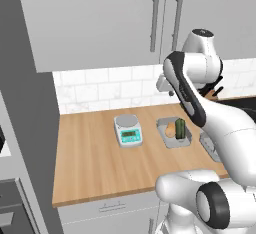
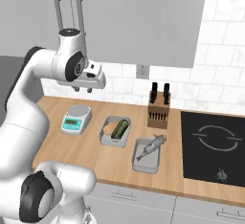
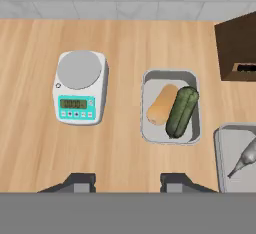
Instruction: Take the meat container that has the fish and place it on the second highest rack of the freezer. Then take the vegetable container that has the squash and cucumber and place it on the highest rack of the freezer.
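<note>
Definitely a home kitchen. There was a wooden countertop (image 2: 91, 158) with white tile backsplash (image 2: 225, 50) behind it, grey wall cupboards (image 1: 100, 18) with steel bar handles up top, and a black induction hob (image 2: 215, 146) set into the counter. A knife block (image 2: 158, 114) and a little digital kitchen scale (image 3: 80, 88) sat out too.

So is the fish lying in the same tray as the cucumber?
No, the fish has its own tray, next to the tray holding the cucumber.
</note>
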Robot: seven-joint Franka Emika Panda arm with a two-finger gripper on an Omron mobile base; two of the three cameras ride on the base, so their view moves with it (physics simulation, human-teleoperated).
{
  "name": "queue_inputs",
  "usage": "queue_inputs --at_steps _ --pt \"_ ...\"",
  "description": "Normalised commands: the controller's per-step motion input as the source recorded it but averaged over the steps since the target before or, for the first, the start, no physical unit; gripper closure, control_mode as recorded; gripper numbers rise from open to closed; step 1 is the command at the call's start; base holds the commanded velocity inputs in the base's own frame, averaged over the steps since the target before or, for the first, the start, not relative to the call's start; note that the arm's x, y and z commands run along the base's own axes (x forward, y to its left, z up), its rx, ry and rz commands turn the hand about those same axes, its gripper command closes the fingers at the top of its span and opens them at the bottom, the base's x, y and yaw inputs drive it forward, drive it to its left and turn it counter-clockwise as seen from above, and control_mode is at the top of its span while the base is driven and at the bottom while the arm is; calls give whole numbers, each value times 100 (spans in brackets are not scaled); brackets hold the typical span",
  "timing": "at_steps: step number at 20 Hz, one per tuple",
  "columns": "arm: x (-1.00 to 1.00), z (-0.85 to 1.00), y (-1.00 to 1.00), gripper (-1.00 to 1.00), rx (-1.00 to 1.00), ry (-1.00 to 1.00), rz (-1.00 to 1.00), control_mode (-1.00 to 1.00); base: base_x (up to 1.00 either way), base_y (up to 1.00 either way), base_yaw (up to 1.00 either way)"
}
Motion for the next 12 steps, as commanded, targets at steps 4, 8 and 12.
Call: queue_inputs --at_steps 4,8,12 --pt "-45 -1 -23 -100 1 0 -9 -100 0 0 0" --pt "-78 -9 -68 -100 13 5 -56 -100 0 0 0" --pt "-13 -20 -56 -100 14 10 -82 -100 0 0 0"
